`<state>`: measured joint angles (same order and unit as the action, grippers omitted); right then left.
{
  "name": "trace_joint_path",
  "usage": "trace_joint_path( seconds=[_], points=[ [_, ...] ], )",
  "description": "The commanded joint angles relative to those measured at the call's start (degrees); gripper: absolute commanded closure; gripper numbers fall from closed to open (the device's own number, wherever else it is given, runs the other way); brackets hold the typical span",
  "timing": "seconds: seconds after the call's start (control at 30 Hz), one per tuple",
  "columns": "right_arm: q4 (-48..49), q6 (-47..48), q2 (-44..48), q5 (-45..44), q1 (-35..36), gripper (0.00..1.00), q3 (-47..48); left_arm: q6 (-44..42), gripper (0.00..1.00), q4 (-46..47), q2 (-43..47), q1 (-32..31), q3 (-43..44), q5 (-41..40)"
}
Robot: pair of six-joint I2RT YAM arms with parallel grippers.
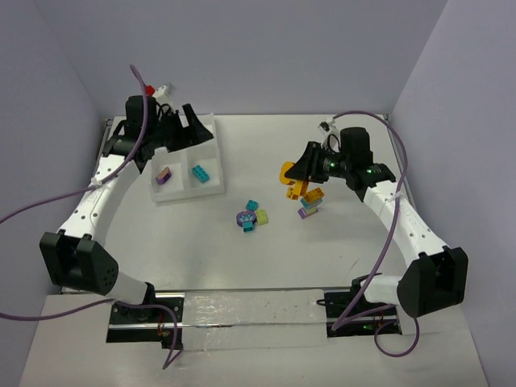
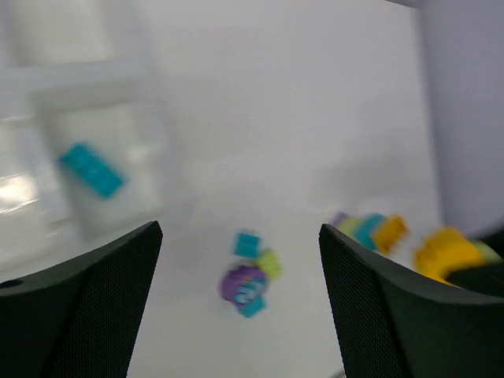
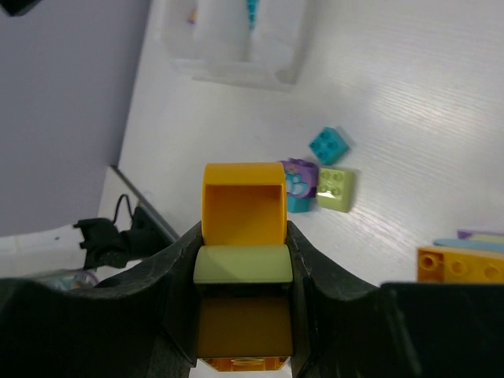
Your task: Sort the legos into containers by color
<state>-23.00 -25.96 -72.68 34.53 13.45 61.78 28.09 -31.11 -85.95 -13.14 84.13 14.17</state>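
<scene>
The containers are one white tray [image 1: 185, 197] at the far left, seen again in the left wrist view [image 2: 118, 134] and the right wrist view [image 3: 236, 55]. A purple lego [image 1: 164, 176] and a teal lego [image 1: 199, 172] [image 2: 92, 170] lie in its two near compartments. My left gripper [image 1: 192, 131] [image 2: 240, 232] hangs open above the tray with nothing between its fingers. My right gripper [image 1: 300, 169] [image 3: 244, 260] is shut on an orange and lime clump [image 1: 287, 172] [image 3: 244, 201], lifted off the table. A purple, teal and lime clump [image 1: 251, 217] [image 2: 248, 279] [image 3: 315, 177] lies mid-table.
Another clump of orange, teal, lime and purple bricks [image 1: 310, 201] [image 2: 370, 230] sits just below the right gripper; its orange brick [image 3: 461, 264] shows at the right edge of the right wrist view. Grey walls close in the table on the left, the back and the right.
</scene>
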Motion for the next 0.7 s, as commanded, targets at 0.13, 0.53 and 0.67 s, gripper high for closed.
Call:
trace_joint_path(
  seconds=[0.13, 0.53, 0.67],
  points=[
    [15.38, -4.98, 4.03, 20.48, -0.18, 1.0, -0.83, 5.23, 0.08, 22.02, -1.64, -9.97, -3.77, 38.21],
    [25.5, -11.48, 4.56, 28.49, -0.01, 1.0, -1.75, 17.83, 0.06, 43.58, -4.84, -14.28, -7.7, 51.83],
    [26.76, -12.8, 4.46, 28.4, 0.18, 1.0, -2.14, 17.59, 0.08, 43.26, -5.96, -15.96, -7.38, 52.23]
  ],
)
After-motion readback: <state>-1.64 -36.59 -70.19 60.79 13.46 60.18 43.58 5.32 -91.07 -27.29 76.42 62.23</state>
